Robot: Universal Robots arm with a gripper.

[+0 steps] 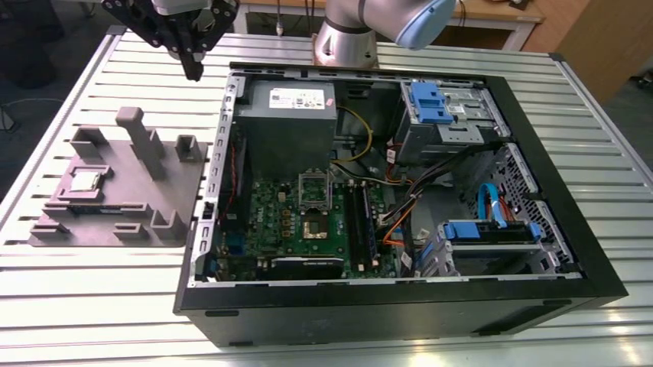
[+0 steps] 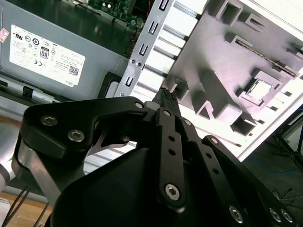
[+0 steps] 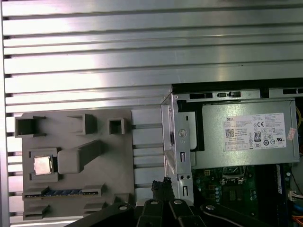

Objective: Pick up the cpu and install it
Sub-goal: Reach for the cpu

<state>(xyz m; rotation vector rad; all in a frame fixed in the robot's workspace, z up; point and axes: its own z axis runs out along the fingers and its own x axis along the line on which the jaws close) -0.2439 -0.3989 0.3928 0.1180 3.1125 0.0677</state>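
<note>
Not started: cpu [image 1: 84,180] sat in grey fixture [image 1: 138,195].
Gripper [image 1: 192,73] hung well apart, fingers clenched on nothing (socket [image 1: 314,227] looked bare).

Bright, even overhead light fills the exterior view. The slatted table [image 1: 92,306] gleams pale, and the inside of the computer case [image 1: 408,306] is dim, darkest toward 5 o'clock. In the first wrist view, white glare streaks the slats toward 11 o'clock. In the second wrist view, the table burns out at 1 o'clock.
</note>
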